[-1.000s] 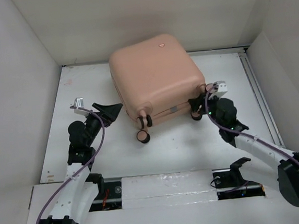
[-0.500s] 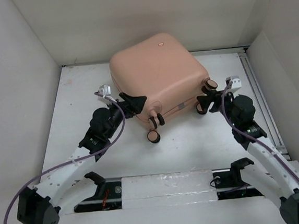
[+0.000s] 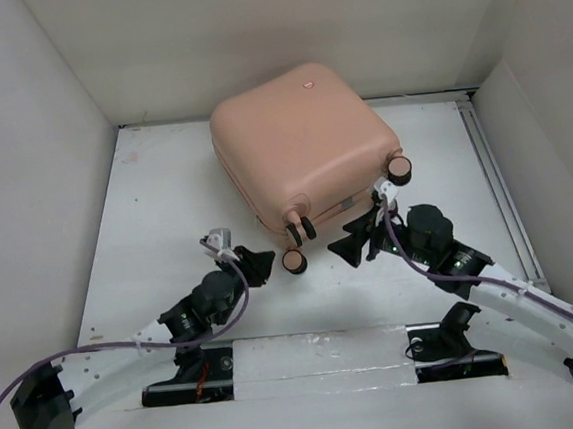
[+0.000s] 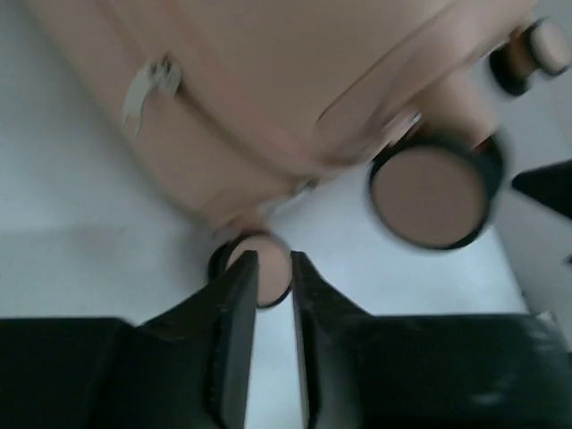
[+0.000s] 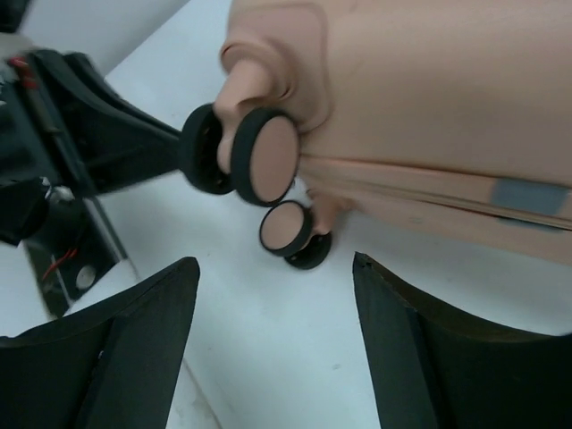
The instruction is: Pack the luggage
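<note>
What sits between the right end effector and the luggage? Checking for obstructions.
Only bare white table in the right wrist view; the open right end effector faces the luggage caster wheels.

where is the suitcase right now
In the top view the luggage lies closed on the table's far centre, its wheels toward the arms, with the left gripper and right gripper just short of them.

The luggage lay closed on the table, toward twelve o'clock. Its caster wheels pointed to six o'clock. The left gripper sat at seven o'clock of them, the right gripper at five o'clock.
</note>
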{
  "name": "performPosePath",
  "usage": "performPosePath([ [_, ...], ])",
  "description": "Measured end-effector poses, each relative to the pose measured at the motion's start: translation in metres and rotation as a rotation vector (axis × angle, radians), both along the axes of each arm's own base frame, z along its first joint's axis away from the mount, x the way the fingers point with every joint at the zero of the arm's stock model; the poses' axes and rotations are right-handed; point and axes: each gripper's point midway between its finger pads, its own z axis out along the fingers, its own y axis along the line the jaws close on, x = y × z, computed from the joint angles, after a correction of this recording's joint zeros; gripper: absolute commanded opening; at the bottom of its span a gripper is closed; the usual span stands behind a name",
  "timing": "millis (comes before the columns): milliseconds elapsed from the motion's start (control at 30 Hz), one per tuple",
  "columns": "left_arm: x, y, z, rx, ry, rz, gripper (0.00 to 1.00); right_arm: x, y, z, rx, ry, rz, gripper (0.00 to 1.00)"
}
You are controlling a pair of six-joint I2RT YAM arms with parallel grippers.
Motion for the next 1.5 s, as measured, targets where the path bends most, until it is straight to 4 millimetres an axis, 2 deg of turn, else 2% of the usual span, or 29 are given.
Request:
performPosePath([
  [33, -0.006, 0.002, -0.023, 0.047, 0.035, -0.007, 0.23, -0.005, 0.007, -0.003, -0.010, 0.011, 0.029, 0.76],
  [100, -0.013, 0.003, -0.048, 0.103, 0.072, -0.017, 0.28, -0.014, 0.019, -0.007, -0.025, 0.023, 0.077, 0.78],
  [233, -0.013, -0.004, -0.056, 0.127, 0.075, -0.025, 0.28, -0.025, 0.039, -0.007, -0.042, 0.026, 0.135, 0.78],
  [300, -0.013, -0.006, -0.059, 0.138, 0.078, -0.025, 0.28, -0.026, 0.045, -0.009, -0.047, 0.023, 0.131, 0.72],
  [367, -0.012, -0.006, -0.057, 0.131, 0.073, -0.022, 0.30, -0.022, 0.049, -0.011, -0.029, 0.017, 0.104, 0.57],
  [400, -0.012, -0.006, -0.053, 0.119, 0.064, -0.021, 0.37, -0.020, 0.050, -0.013, -0.012, 0.007, 0.092, 0.52],
  [433, -0.011, -0.006, -0.047, 0.102, 0.050, -0.019, 0.41, -0.018, 0.050, -0.019, 0.008, -0.002, 0.075, 0.43],
  [467, -0.011, -0.006, -0.039, 0.079, 0.034, -0.019, 0.42, -0.015, 0.049, -0.028, 0.013, -0.003, 0.060, 0.33],
  [500, -0.011, -0.007, -0.030, 0.058, 0.019, -0.019, 0.45, -0.013, 0.048, -0.041, 0.005, 0.006, 0.047, 0.28],
  [567, -0.009, -0.011, -0.007, 0.020, -0.010, -0.025, 0.52, -0.011, 0.046, -0.066, -0.030, 0.042, 0.024, 0.28],
  [633, -0.010, -0.018, 0.015, -0.016, -0.034, -0.051, 0.56, -0.009, 0.045, -0.080, -0.051, 0.063, 0.008, 0.31],
  [733, -0.012, -0.033, 0.035, -0.046, -0.049, -0.105, 0.62, -0.007, 0.046, -0.072, -0.013, 0.045, -0.011, 0.37],
  [800, -0.013, -0.042, 0.038, -0.045, -0.045, -0.137, 0.64, -0.006, 0.044, -0.066, 0.017, 0.026, -0.020, 0.41],
  [867, -0.013, -0.050, 0.031, -0.021, -0.026, -0.160, 0.66, -0.007, 0.041, -0.064, 0.039, 0.021, -0.030, 0.46],
  [1000, -0.011, -0.063, 0.014, 0.038, 0.018, -0.187, 0.66, -0.011, 0.035, -0.078, 0.033, 0.043, -0.041, 0.49],
  [1100, -0.007, -0.073, 0.014, 0.061, 0.035, -0.197, 0.59, -0.014, 0.031, -0.088, 0.028, 0.062, -0.044, 0.52],
  [1200, -0.003, -0.079, 0.012, 0.080, 0.041, -0.197, 0.57, -0.017, 0.029, -0.095, 0.033, 0.072, -0.047, 0.53],
  [1367, 0.007, -0.098, 0.010, 0.134, 0.053, -0.213, 0.39, -0.015, 0.031, -0.098, 0.046, 0.071, -0.047, 0.53],
  [1400, 0.009, -0.102, 0.009, 0.151, 0.060, -0.215, 0.27, -0.015, 0.032, -0.098, 0.051, 0.068, -0.047, 0.53],
  [1500, 0.010, -0.116, 0.001, 0.172, 0.088, -0.240, 0.16, -0.014, 0.033, -0.096, 0.064, 0.062, -0.046, 0.53],
])
